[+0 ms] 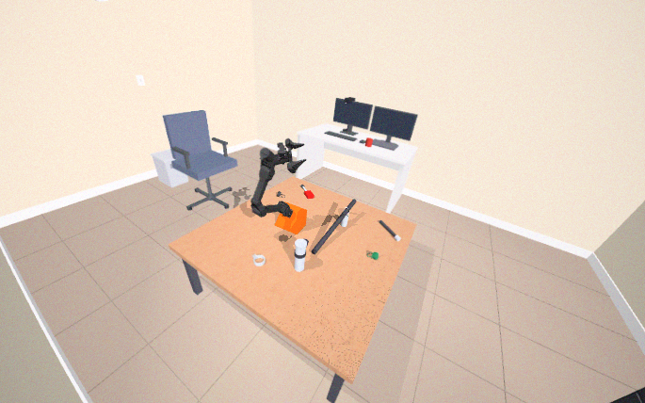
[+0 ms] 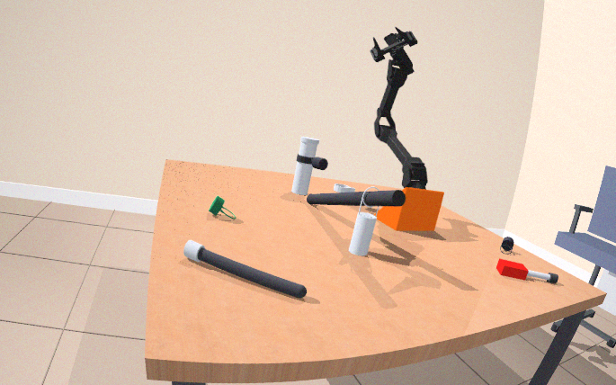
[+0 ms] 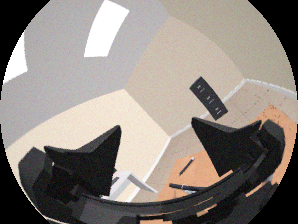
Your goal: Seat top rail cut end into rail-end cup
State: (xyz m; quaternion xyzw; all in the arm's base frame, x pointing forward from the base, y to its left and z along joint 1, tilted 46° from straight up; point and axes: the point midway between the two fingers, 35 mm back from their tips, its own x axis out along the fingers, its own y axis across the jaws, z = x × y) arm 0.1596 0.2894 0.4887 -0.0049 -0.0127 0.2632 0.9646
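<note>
High in the upper right of the exterior view, the black parallel-jaw gripper (image 2: pixel 392 44) hangs released, grasping nothing. Mid-frame, the dark cylindrical top rail (image 2: pixel 355 198) passes through the small white post's wire loop (image 2: pixel 369 197), its end short of the tall white post's (image 2: pixel 304 167) black cup (image 2: pixel 318 163).

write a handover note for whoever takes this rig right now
Tool: open, holding nothing, raised high above the table, well away from the rail.
Rail: threaded at the small post, its far end low beside the big post.
Band: on the big post's upper part, with the cup sticking out sideways.
Done: rail threaded, band up.
Left: the rail end is not in the cup. Lift it, push it in fully, then release and back off.
</note>
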